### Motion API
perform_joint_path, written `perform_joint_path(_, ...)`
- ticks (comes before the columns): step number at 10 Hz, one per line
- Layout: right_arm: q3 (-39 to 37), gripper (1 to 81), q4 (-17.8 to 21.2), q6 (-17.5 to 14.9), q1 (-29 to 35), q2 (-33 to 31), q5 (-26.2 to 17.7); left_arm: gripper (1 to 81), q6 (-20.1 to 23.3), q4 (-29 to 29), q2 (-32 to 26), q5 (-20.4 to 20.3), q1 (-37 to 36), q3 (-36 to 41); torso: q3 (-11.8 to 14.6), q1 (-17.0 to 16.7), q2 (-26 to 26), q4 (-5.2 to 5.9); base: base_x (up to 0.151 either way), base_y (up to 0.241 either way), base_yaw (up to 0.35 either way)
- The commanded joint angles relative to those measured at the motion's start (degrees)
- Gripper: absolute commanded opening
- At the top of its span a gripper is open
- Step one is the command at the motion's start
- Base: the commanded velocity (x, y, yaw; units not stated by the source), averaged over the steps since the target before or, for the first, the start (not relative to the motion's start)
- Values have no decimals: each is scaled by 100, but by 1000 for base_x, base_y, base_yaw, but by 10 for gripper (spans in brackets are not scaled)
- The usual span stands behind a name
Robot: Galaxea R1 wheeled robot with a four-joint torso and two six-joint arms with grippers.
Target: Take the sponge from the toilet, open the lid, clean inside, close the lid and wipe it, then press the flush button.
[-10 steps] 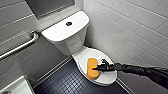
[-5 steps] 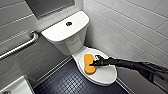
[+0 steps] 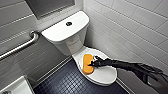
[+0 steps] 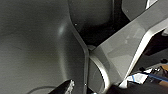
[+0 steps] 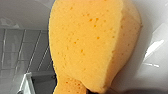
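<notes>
Sponge (image 3: 87, 62) has slid a bit left on the closed lid (image 3: 106, 75) w/ right gripper (image 3: 92, 63) at its right edge; can't tell if it's gripping. Prob. light, soft, squashy; best pinched across the narrow waist, as lid's slick

sponge (image 3: 87, 64): orange foam, matt and soft-looking, pitted with small pores in the right wrist view
lid (image 3: 106, 75): white plastic, smooth, with a mild sheen
toilet (image 3: 66, 31): white ceramic, glossy
grab bar (image 3: 18, 48), left of the frame: polished metal, reflective
wall tiles (image 3: 130, 22), upper right: white, glazed, shiny, with thin grout lines
floor (image 3: 67, 82), bottom of the frame: small dark square tiles, low sheen
right arm (image 3: 130, 66): black, matt
</notes>
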Motion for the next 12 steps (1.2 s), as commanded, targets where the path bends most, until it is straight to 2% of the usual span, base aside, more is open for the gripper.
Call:
perform_joint_path(1,1229,10,-41,40,251,-819,-467,811,23,-45,-3,656,108,60,0,0,0,0,0,0,0)
perform_joint_path(6,1941,10,-41,145,-293,-1786,-318,811,32,-19,14,656,108,60,0,0,0,0,0,0,0)
perform_joint_path(11,3725,10,12,251,-811,-3737,183,811,32,-10,49,674,56,68,0,0,0,0,0,0,0)
perform_joint_path(12,4006,10,3,251,-1056,-4062,403,811,32,-1,41,682,47,60,0,0,0,0,0,0,0)
